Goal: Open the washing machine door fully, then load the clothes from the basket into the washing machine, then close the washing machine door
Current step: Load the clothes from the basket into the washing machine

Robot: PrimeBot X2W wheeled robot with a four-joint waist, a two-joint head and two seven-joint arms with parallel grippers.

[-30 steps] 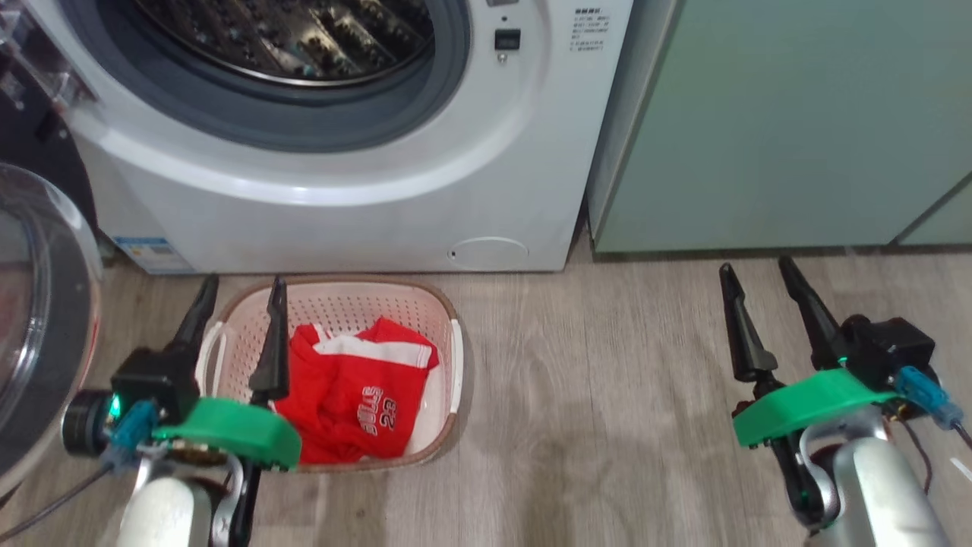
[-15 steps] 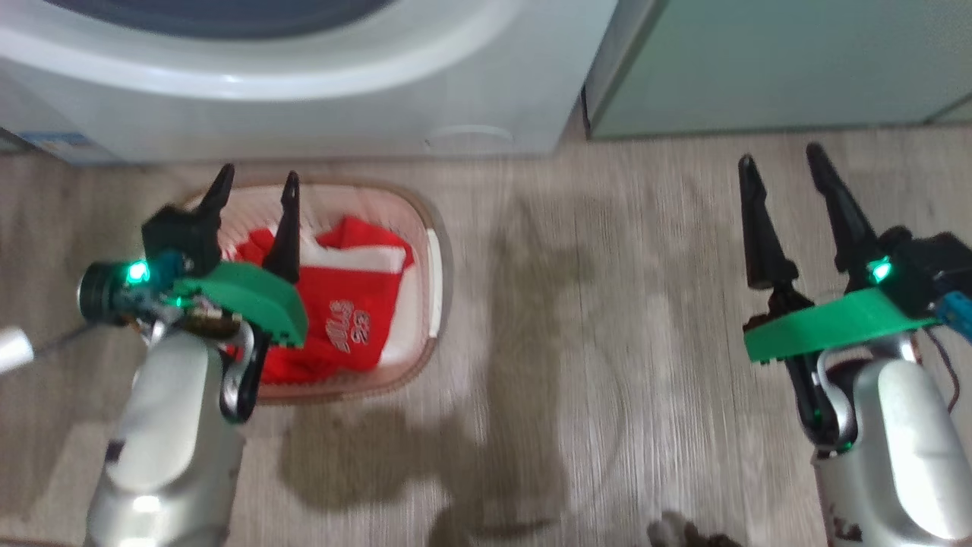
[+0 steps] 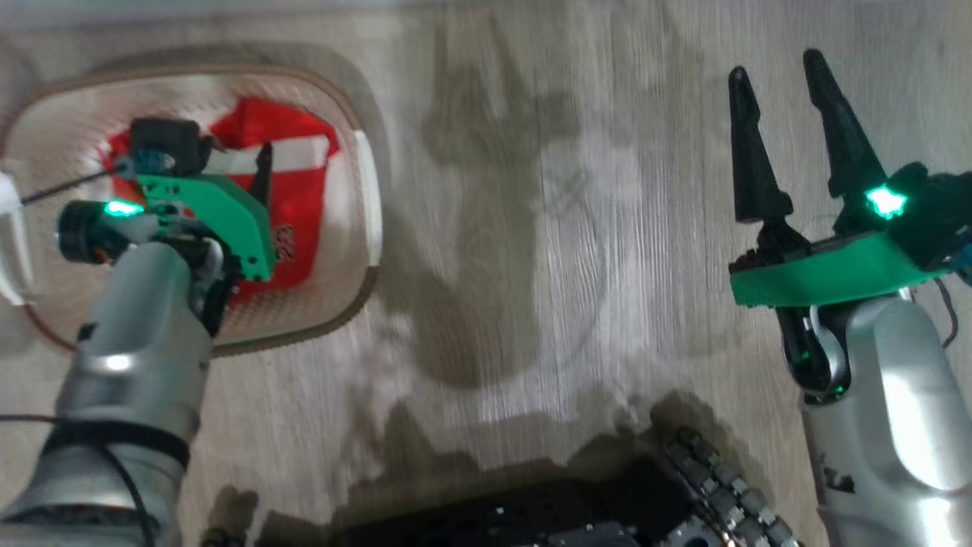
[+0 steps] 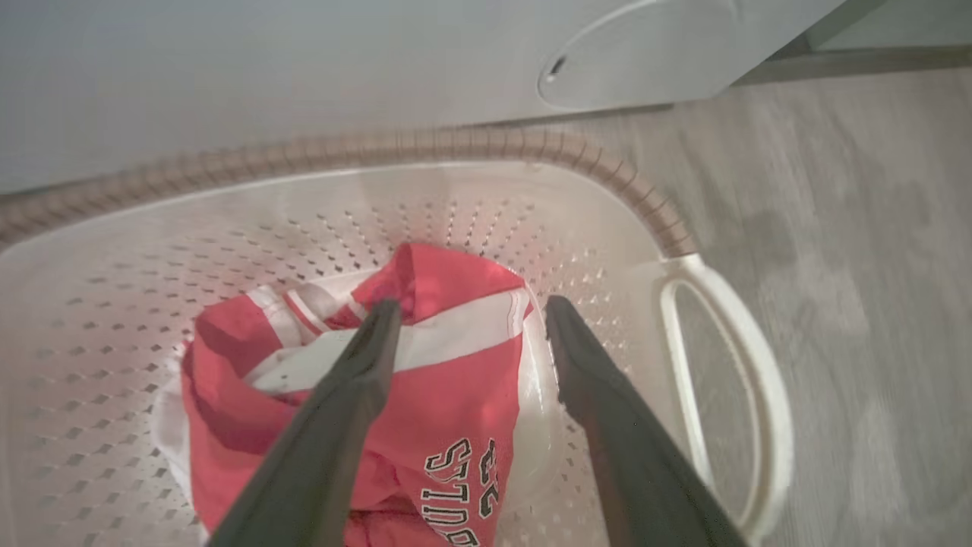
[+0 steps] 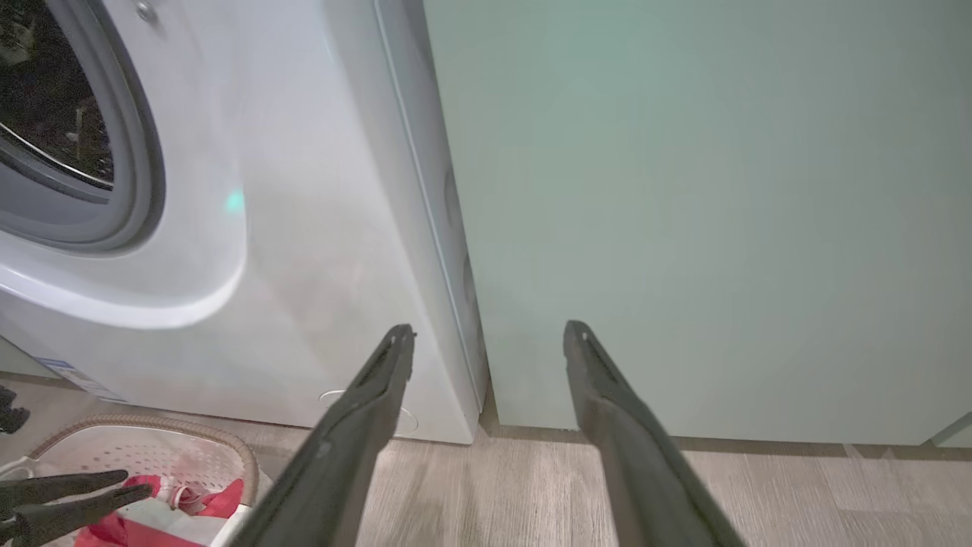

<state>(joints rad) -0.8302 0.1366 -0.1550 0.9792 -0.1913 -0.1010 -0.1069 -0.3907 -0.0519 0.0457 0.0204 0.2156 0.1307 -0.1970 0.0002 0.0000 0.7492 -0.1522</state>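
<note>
Risk notes, loading step.

Left wrist view: left gripper (image 4: 472, 305), its two long dark fingers spread apart and empty, is poised over the bright red fabric garment with white trim and lettering (image 4: 456, 395). The garment lies crumpled in the bottom of the cream-white perforated plastic basket with a brown braided rim (image 4: 114, 304). The finger at this view's left lies over the white band. The other is over bare basket floor, just beside the cloth. Cannot tell whether the tips touch fabric.
- Closing from here may pinch only a thin fold, so the garment slips on the lift.
- A tip pushed too deep may snag a perforation or the white loop handle (image 4: 759, 395) and drag the basket.

Head view (blurred): basket at upper left on the pale wood-grain floor (image 3: 531, 228). Right gripper (image 3: 775, 64) has its fingers apart and holds nothing, well apart from the basket.

Right wrist view: big white front-loading washing machine (image 5: 304, 266), with its grey gasket (image 5: 144, 152) and drum mouth uncovered, stands beside the pale green cabinet (image 5: 683, 190).
- Trailing cloth may catch on the gasket lip or fall short onto the floor.
</note>
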